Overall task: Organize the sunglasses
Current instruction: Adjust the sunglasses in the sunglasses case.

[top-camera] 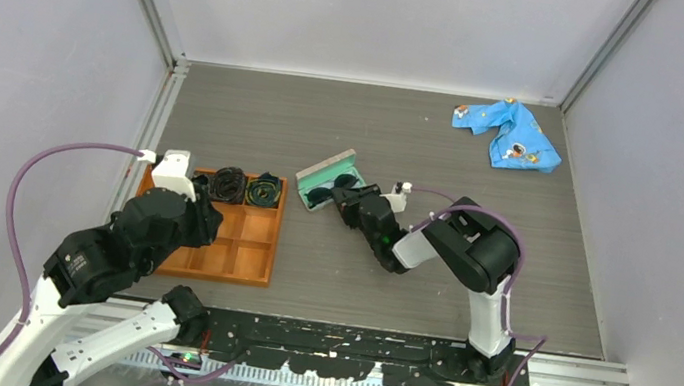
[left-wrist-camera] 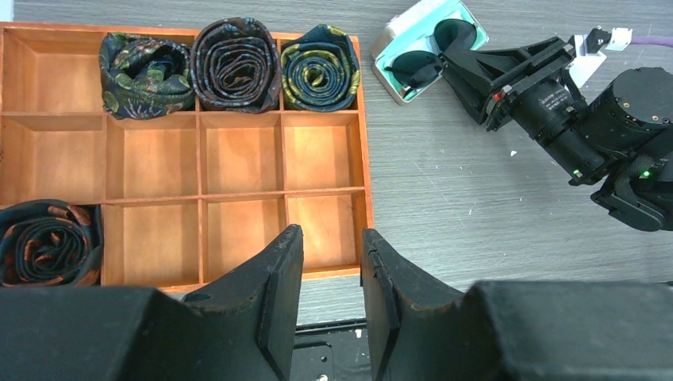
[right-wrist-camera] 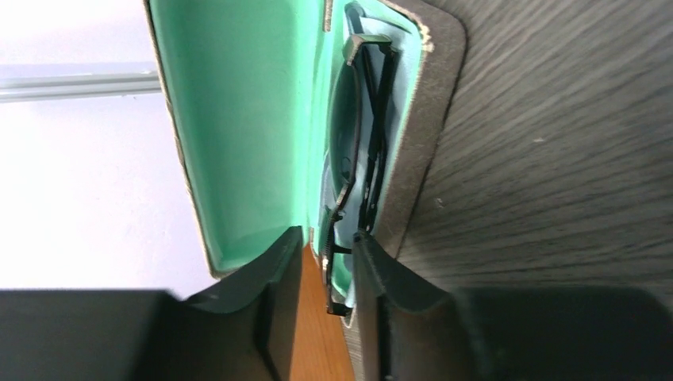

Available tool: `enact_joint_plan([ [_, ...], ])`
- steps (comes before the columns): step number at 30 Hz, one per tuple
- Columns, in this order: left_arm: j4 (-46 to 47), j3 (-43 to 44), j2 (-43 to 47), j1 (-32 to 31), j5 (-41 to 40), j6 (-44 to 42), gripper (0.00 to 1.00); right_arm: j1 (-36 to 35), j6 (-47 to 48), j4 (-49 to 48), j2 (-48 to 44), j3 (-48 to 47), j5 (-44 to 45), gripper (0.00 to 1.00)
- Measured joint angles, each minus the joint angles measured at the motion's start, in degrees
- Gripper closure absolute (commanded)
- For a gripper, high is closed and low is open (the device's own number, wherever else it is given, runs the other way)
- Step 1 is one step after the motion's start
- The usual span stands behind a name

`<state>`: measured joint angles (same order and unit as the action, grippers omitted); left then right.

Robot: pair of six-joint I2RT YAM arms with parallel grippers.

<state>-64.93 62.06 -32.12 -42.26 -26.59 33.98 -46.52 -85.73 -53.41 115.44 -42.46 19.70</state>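
Observation:
The black-framed sunglasses (right-wrist-camera: 361,143) lie folded in the open grey-tan case (right-wrist-camera: 238,119) with its teal lining. The case stands just right of the orange tray, its lid tilted up (top-camera: 327,166). My right gripper (right-wrist-camera: 327,254) reaches into the case, jaws slightly apart. One end of the sunglasses sits between the fingers: the right finger is against it and a gap shows at the left finger. From the left wrist view the sunglasses (left-wrist-camera: 413,67) show as dark lenses under the right gripper (left-wrist-camera: 444,59). My left gripper (left-wrist-camera: 333,254) is open and empty above the tray.
The orange compartment tray (left-wrist-camera: 361,159) holds three dark coiled bundles (left-wrist-camera: 236,63) in its far row and one at the near left (left-wrist-camera: 48,242). A blue patterned cloth (top-camera: 508,134) lies at the far right. Walls close in the table on three sides.

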Motion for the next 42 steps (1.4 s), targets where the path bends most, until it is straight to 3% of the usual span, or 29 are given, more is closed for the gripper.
enact_joint_plan([
  [4, 0.0, 0.0, 0.0, 0.0, 0.0, 0.0, 0.65, 0.0, 0.42, 1.46, -1.36, 0.13, -0.17, 0.53],
  [18, 0.63, -0.09, -0.31, 0.0, 0.15, 0.0, 0.65, 0.94, 7.5, 13.31, -13.29, 1.99, -0.37, 0.5],
  [21, 1.25, -0.17, -1.11, 0.0, 0.35, -0.02, 0.65, 2.08, 8.76, 15.56, -15.91, 3.65, -0.28, 0.55],
  [26, 2.36, -0.81, -2.34, 0.0, 1.27, -0.02, 0.66, 3.43, 11.98, 23.3, -19.69, 4.09, 0.35, 0.81],
  [29, 2.95, -1.01, -3.17, 0.0, 1.97, 0.0, 0.66, 3.5, 13.55, 28.17, -20.59, 2.64, 0.61, 0.9],
  [35, 3.85, -1.05, -4.13, 0.0, 2.82, 0.0, 0.66, 3.85, 16.02, 35.39, -19.96, -2.4, 0.04, 0.97],
  [42, 3.82, -1.05, -4.11, 0.0, 2.89, 0.0, 0.65, 4.0, 18.21, 36.37, -16.04, -8.44, -2.86, 0.98],
])
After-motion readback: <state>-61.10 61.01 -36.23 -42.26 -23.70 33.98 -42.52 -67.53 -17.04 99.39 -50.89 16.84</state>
